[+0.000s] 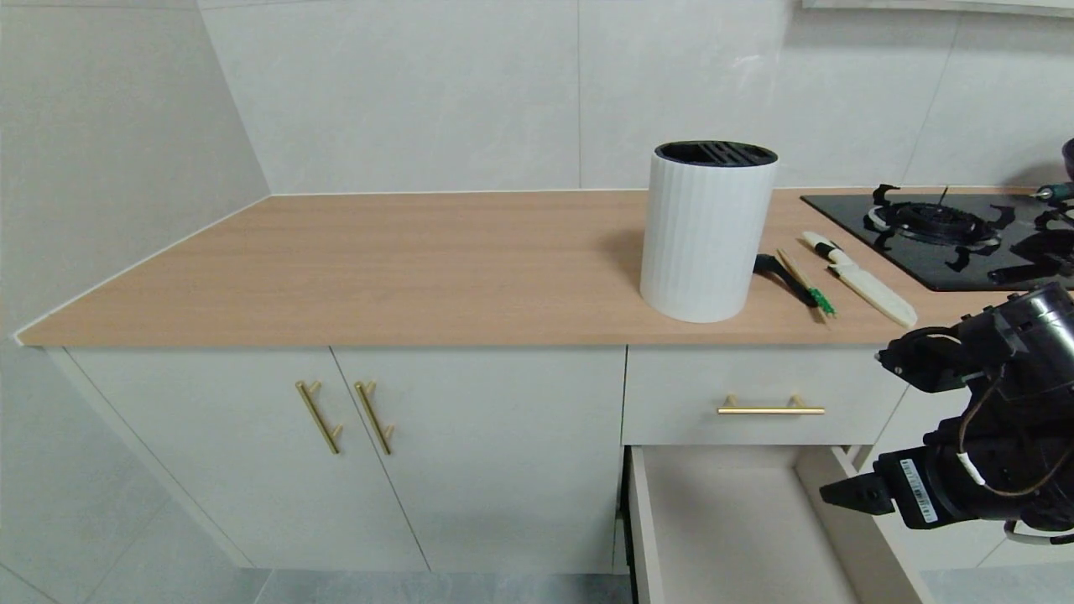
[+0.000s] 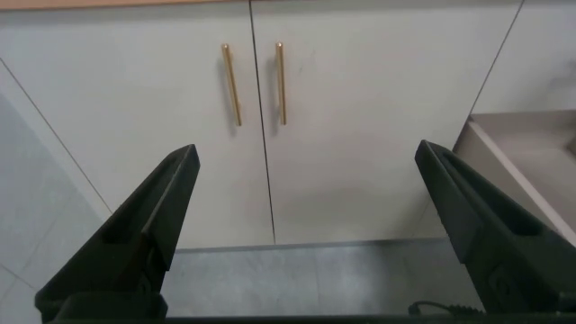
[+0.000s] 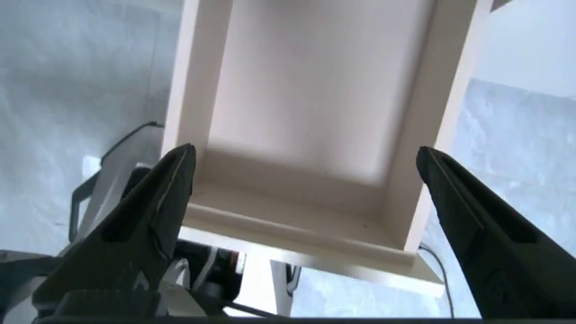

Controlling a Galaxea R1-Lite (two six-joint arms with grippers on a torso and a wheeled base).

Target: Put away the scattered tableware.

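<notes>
**Tableware on counter, both grippers open and empty**

Landmark is the white ribbed cylindrical holder with black slotted top point(image 1: 707, 235), standing upright on the wood-grain countertop point(image 1: 377, 268). Just to the holder's right lie a black utensil point(image 1: 774, 269), wooden chopsticks with green ends point(image 1: 805, 285) and a cream-bladed knife point(image 1: 860, 277). Below the holder is the pulled-out beige drawer point(image 1: 646, 520). The right gripper point(image 3: 306, 155) hovers over that drawer with its jaws spread. The left gripper point(image 2: 306, 155) also has its jaws spread, and it faces the white cabinet doors with brass bar handles point(image 2: 360, 135), below and left of the holder.
</notes>
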